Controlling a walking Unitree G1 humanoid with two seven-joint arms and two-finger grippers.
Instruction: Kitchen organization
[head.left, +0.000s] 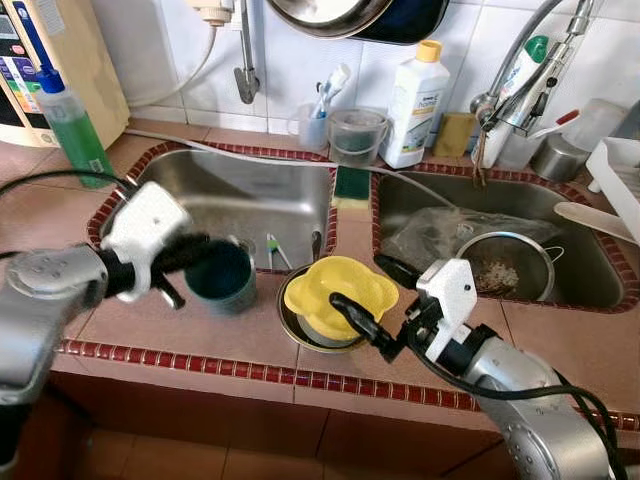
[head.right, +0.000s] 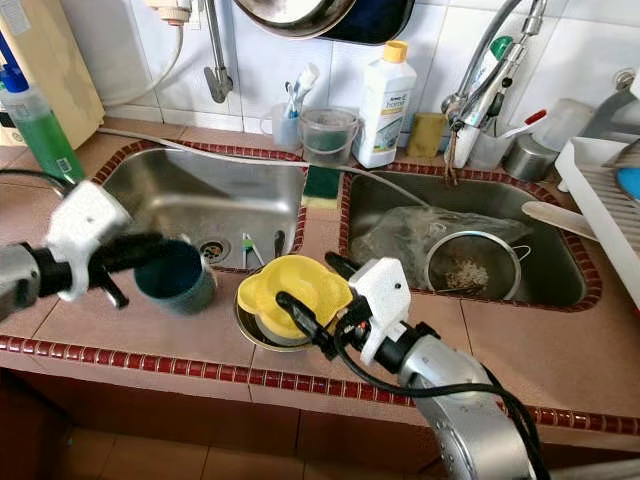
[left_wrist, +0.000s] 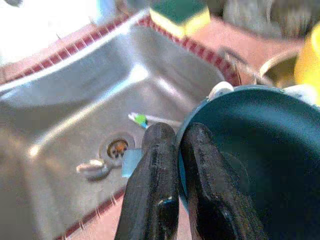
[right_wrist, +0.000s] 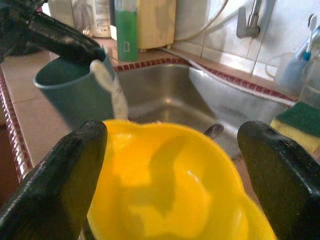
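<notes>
The left gripper is pinching the rim of the teal cup, one finger inside and one outside. The cup is held tilted above the tiled counter right by the edge of the left sink. The left arm is reaching in from the left side. The right gripper is spreading its fingers wide apart around the yellow bowl, not squeezing it. The yellow bowl is resting in a metal bowl beside the cup
</notes>
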